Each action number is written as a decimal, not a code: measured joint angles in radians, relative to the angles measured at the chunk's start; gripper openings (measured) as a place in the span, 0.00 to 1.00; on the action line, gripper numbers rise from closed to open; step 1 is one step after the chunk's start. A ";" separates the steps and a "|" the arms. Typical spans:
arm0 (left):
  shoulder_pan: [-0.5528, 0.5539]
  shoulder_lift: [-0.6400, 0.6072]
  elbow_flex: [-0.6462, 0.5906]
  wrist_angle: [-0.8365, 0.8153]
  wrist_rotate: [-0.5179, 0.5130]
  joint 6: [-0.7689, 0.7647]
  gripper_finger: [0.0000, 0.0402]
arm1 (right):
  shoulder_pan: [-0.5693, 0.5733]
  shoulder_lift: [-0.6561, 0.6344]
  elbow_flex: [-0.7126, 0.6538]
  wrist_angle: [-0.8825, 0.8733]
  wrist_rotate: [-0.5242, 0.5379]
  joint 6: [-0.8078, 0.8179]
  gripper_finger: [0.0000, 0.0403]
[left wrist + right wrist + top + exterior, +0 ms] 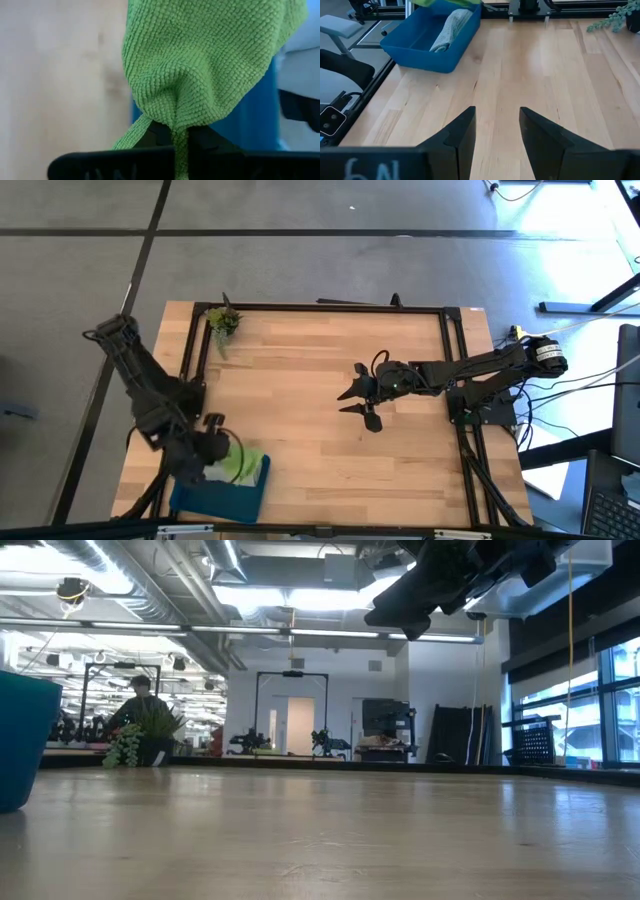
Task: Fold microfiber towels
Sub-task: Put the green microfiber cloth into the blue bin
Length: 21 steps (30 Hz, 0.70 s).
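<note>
Lifting the lime green towel (210, 65) clear of the blue tray (225, 498), left gripper (180, 137) pinched on a bunched fold; grey towel (451, 29) inside tray; right gripper (496, 132) parted mid-table; best raise high, then lay flat.

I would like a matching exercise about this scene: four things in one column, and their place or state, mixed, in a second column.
Things:
1. green towel
2. grey towel
3. right gripper
4. plant sprig

Places or states:
a. open, above the bare table middle
b. lying inside the blue tray
c. at the table's far left corner
d. pinched by the left gripper over the tray

Pairs: 1-d, 2-b, 3-a, 4-c
</note>
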 joint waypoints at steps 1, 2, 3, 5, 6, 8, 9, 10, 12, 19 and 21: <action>-0.023 0.007 0.000 0.021 -0.006 -0.012 0.00 | 0.000 0.000 0.000 0.000 0.000 0.000 0.38; -0.044 0.014 0.000 0.043 -0.008 -0.026 0.00 | 0.000 0.000 0.000 0.000 0.000 0.000 0.38; -0.065 0.025 0.000 0.065 -0.009 -0.035 0.00 | 0.000 0.000 0.000 0.001 0.000 0.000 0.38; -0.097 0.055 0.000 0.112 -0.008 -0.058 0.00 | 0.000 0.000 0.000 0.001 0.000 0.000 0.38; -0.110 0.073 0.000 0.129 -0.007 -0.069 0.00 | 0.000 0.000 0.000 0.002 0.000 -0.001 0.38; -0.129 0.112 0.000 0.153 -0.005 -0.095 0.00 | 0.000 0.000 0.000 0.005 0.000 -0.022 0.38; -0.137 0.134 0.001 0.159 0.001 -0.111 0.00 | 0.000 0.000 0.000 0.005 -0.001 -0.036 0.38; -0.141 0.157 0.001 0.160 0.013 -0.129 0.00 | 0.000 0.000 0.000 0.005 -0.001 -0.052 0.38; -0.147 0.199 0.001 0.158 0.040 -0.162 0.01 | 0.000 0.000 0.000 0.006 -0.009 -0.074 0.38; -0.151 0.334 0.001 0.192 0.115 -0.234 0.01 | 0.000 0.000 0.000 0.016 -0.148 -0.137 0.38; -0.151 0.366 0.001 0.211 0.125 -0.248 0.01 | 0.000 0.000 0.000 0.031 -0.199 -0.158 0.38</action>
